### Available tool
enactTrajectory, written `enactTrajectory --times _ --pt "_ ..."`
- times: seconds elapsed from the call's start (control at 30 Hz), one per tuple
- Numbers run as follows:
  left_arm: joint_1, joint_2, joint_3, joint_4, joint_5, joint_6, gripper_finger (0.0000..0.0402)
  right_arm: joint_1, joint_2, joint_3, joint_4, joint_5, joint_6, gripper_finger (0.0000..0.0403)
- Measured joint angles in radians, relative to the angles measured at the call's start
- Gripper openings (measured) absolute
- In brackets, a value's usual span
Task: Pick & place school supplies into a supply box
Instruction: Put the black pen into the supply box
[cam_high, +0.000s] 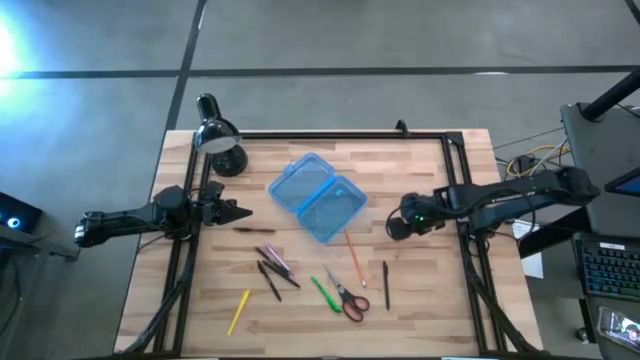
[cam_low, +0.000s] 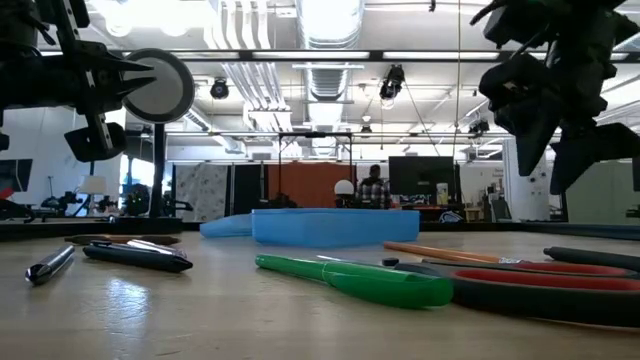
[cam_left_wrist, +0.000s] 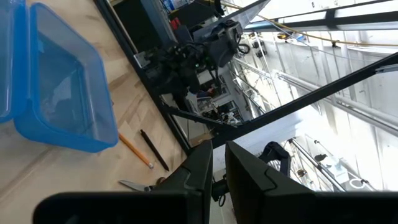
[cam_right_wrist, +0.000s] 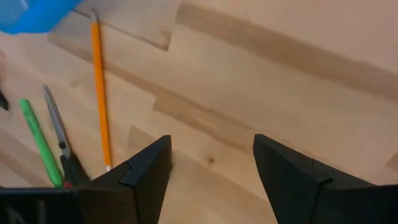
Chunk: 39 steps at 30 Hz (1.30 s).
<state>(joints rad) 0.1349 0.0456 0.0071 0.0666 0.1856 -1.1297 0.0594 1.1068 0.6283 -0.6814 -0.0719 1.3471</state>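
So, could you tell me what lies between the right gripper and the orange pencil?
Only bare wood. In the right wrist view, the open right gripper and the orange pencil have empty table between them.

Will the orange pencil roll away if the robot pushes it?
Probably a bit. The orange pencil is thin and lies flat on the bare wooden table, so a sideways nudge could roll it. It looks stiff and light, easy to lift, though it might slip between the fingers of the open right hand.

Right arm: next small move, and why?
Probably swing the right end effector over the orange pencil and lower it. Its fingers are open and empty above bare table, the pencil lies near, and the blue case sits open, with nothing visible inside.
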Motion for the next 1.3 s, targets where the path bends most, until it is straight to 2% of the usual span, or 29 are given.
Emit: enactTrajectory --times 0.3,0.6,0.83,1.03,1.2,1.3 --pt "0.000 0.000 0.000 0.000 0.000 0.000 0.0028 0.157 0.121 0.093 -0.056 0.047 0.220 0.0219" --pt "0.000 0.000 0.000 0.000 0.000 0.000 0.0028 0.283 0.341 0.211 -0.055 0.017 0.451 0.0219" --pt "0.000 0.000 0.000 0.000 0.000 0.000 0.0028 0.321 0.514 0.334 -0.050 0.006 0.479 0.0219" --pt "0.000 0.000 0.000 0.000 0.000 0.000 0.0028 0.323 0.645 0.377 -0.038 -0.082 0.472 0.0219" --pt "0.000 0.000 0.000 0.000 0.000 0.000 0.0028 0.324 0.689 0.395 -0.038 -0.095 0.450 0.0218" --pt "0.000 0.000 0.000 0.000 0.000 0.000 0.0028 0.324 0.692 0.394 -0.038 -0.098 0.434 0.0202"
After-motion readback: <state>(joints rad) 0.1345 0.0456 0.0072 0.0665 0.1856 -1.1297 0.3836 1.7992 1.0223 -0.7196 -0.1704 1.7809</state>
